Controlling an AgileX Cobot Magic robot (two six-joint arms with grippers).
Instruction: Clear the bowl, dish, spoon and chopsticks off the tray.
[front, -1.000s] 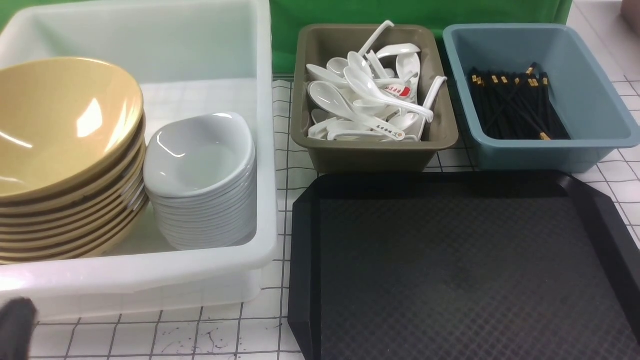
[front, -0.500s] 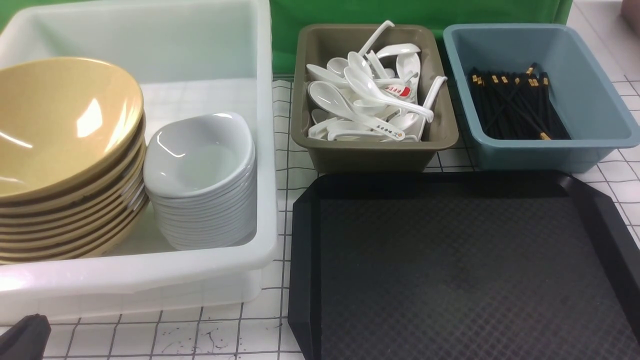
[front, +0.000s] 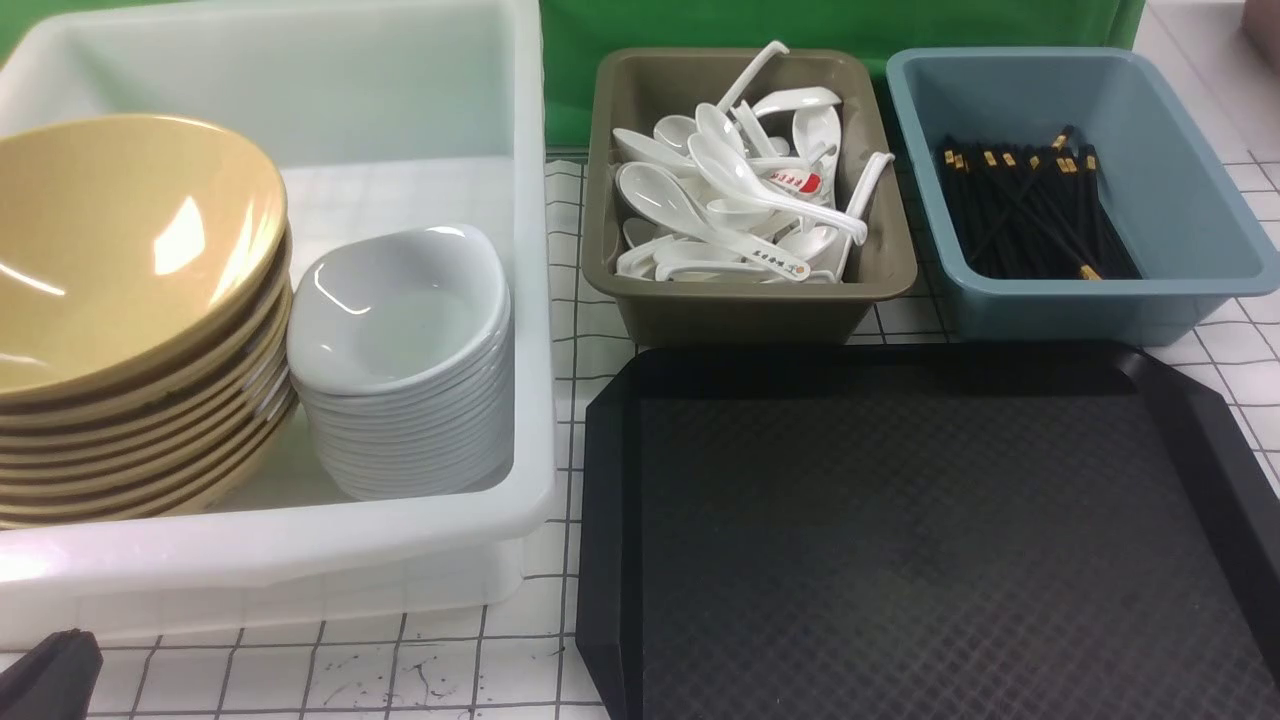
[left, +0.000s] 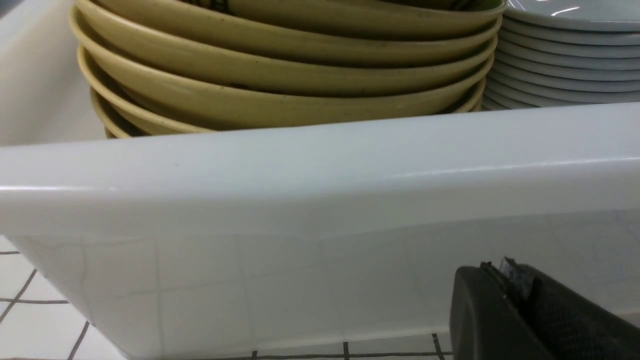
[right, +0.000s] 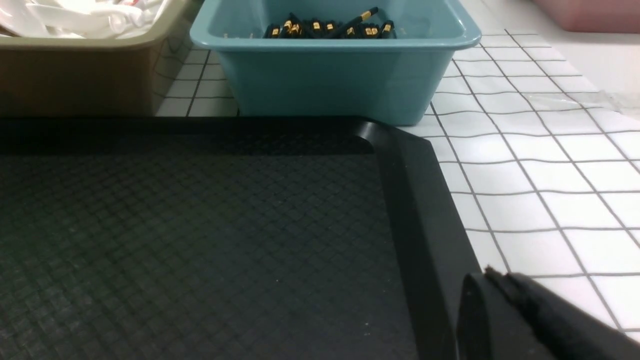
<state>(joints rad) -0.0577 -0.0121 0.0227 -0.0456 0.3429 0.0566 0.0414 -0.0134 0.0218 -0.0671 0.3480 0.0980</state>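
Well, the tray (front: 930, 540) looks bare across everything in view, so the clearing appears done. At ten o'clock from it, the white tub (front: 300, 545) holds a stack of mustard bowls (front: 130, 250), roughly eight rims countable, with a stack of white dishes (front: 400, 320) touching it, perhaps a dozen or more. At twelve o'clock, the olive tub (front: 745, 300) carries a heap of spoons (front: 740, 200), too tangled to count. At one o'clock, the blue tub (front: 1090, 300) keeps the chopsticks (front: 1020, 215), a dozen-odd gold tips showing. Glossy, rigid ware: probably slippery and chippable, best pinched at a rim; chopsticks light, likely to roll. The left gripper (left: 505, 280) sits closed and holds nothing, low beside the white tub. The right gripper (right: 500, 290) hangs over the tray's rim; its gap I cannot tell.
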